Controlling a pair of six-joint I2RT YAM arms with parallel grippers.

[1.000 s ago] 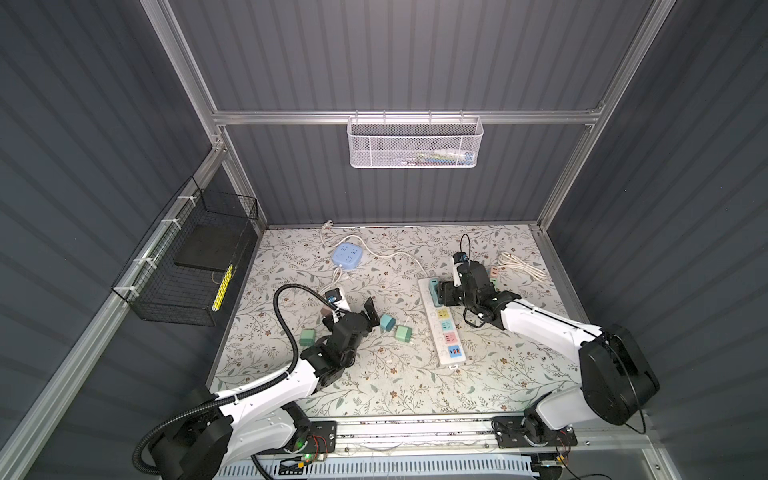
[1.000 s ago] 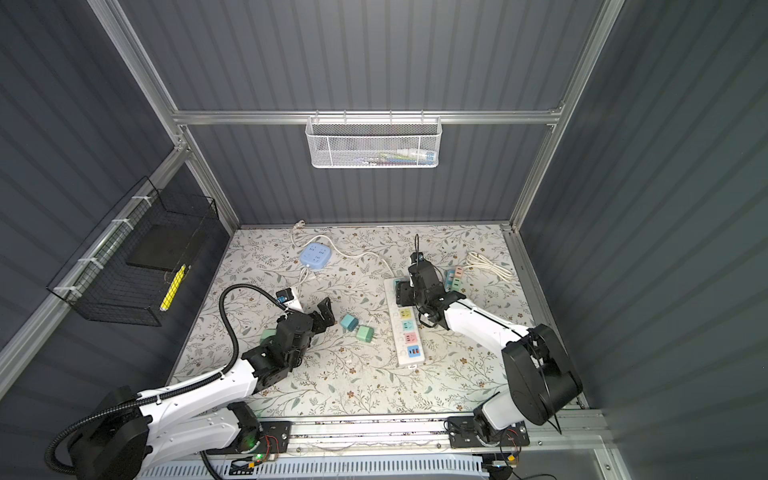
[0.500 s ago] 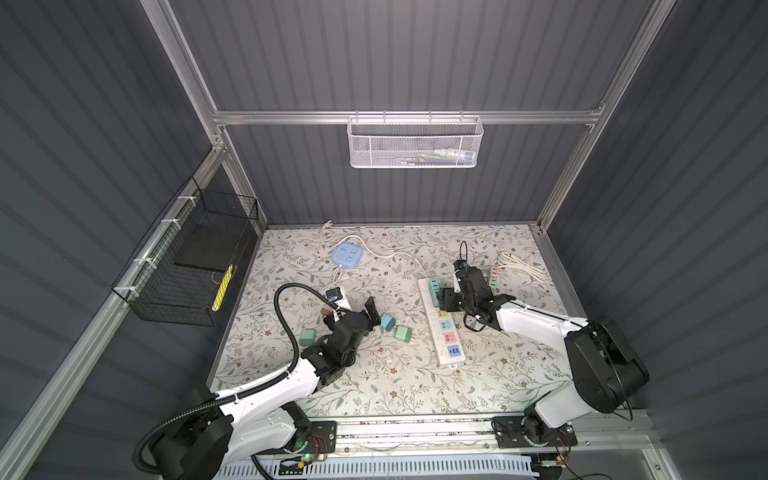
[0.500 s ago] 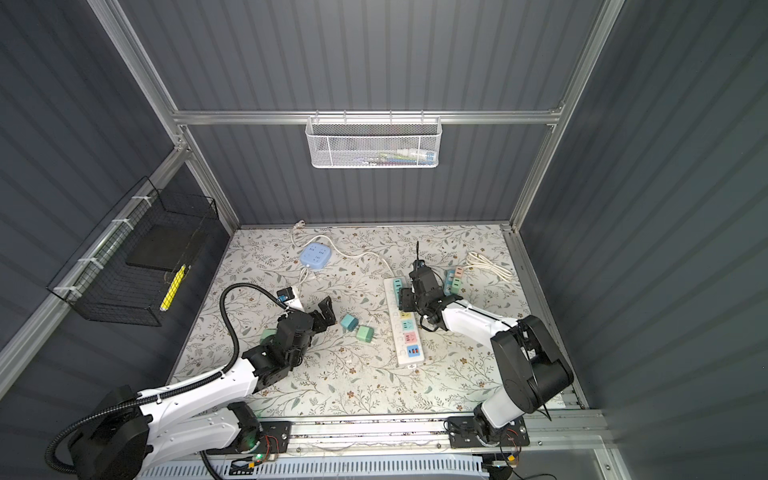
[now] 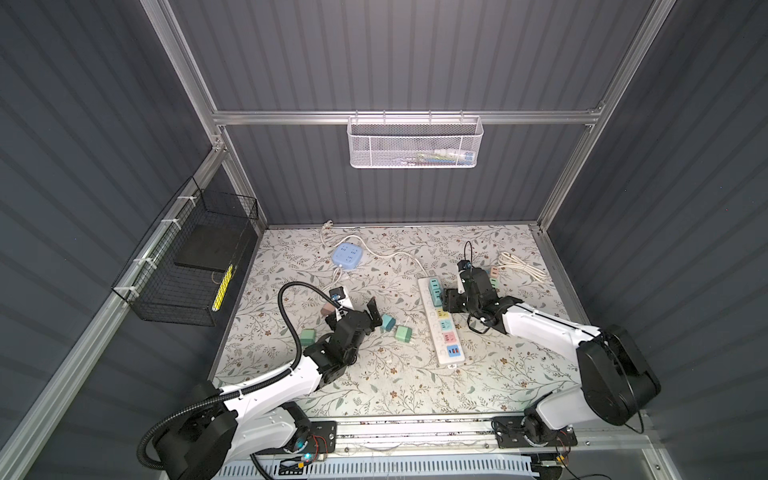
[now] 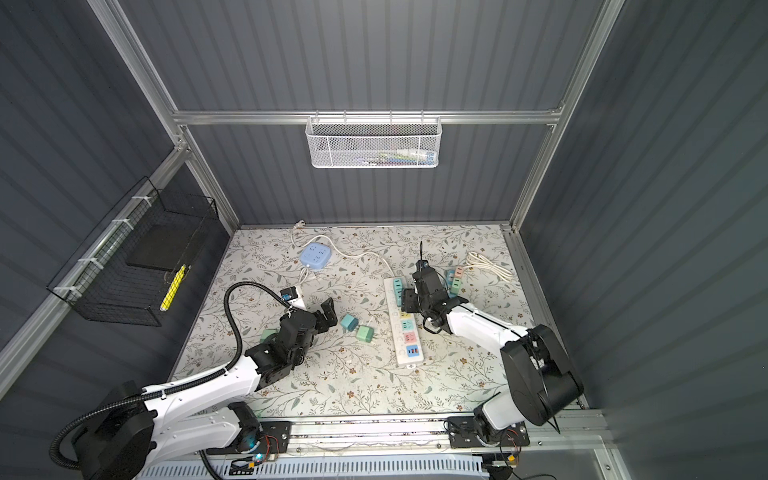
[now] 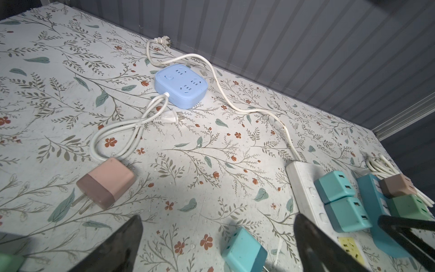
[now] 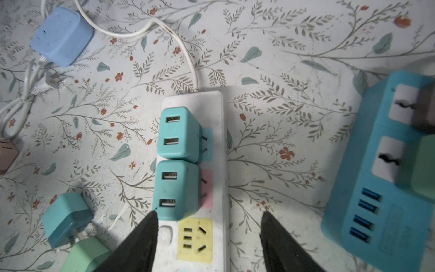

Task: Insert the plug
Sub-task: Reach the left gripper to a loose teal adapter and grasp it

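R fingers (image 8: 143, 242): open, gripping nothing; astride white strip (image 8: 211, 103), one tip near lower teal plug (image 8: 175, 190).
Lower teal plug: in strip's pink socket, prongs hidden.
Upper teal plug (image 8: 179, 134): next socket along, just beside lower one.
L fingers (image 7: 127, 247): spread wide, empty, over bench (image 7: 211, 141).
Loose teal plug (image 7: 244, 252): on bench, btwn my L tips in wrist view, apart from both.
Green plug (image 5: 402, 333): beside it, near strip.
Pink plug (image 7: 106, 183): on its side, prongs out.
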